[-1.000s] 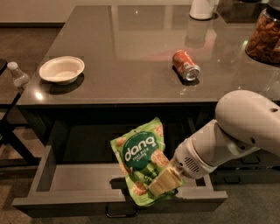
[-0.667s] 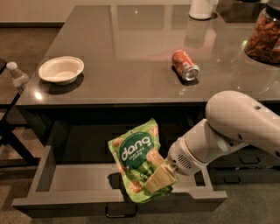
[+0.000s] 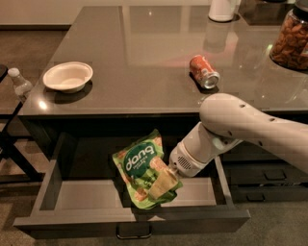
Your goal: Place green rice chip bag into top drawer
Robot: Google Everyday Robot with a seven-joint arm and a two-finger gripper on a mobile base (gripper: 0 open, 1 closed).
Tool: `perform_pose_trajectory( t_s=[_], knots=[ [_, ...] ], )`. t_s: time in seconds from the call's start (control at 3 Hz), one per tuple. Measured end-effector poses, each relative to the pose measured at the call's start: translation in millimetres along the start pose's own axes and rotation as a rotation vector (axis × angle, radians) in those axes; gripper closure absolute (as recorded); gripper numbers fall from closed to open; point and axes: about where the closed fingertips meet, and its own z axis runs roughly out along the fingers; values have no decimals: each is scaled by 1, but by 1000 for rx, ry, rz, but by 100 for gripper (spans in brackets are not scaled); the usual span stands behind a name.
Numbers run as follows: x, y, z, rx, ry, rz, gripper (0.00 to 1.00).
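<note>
Where one top drawer (image 3: 82,196) gapes, one gripper (image 3: 162,184) clamps one bag (image 3: 138,164).

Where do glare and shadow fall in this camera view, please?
In the camera view, glare and pale reflections streak the glossy countertop, mirroring the white container and the orange soda can; the white bowl casts a soft shadow; the open top drawer is dark at the back, and over it the gripper clamps the green rice chip bag.

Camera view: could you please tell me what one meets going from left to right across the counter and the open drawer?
Plastic bottle → white bowl → green rice chip bag, held by the gripper at its lower right, over the top drawer → orange soda can → jar of nuts.
</note>
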Motion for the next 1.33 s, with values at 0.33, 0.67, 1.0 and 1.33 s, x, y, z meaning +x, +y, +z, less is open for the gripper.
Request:
perform_pose_trajectory(
  t_s=[0.33, 0.67, 1.0, 1.33],
  knots=[
    [-7, -12, 10, -1, -25, 10, 100],
    [-20, -30, 18, 4, -37, 8, 100],
    [-29, -41, 26, 19, -29, -1, 100],
    [-34, -48, 40, 16, -17, -22, 100]
  ],
)
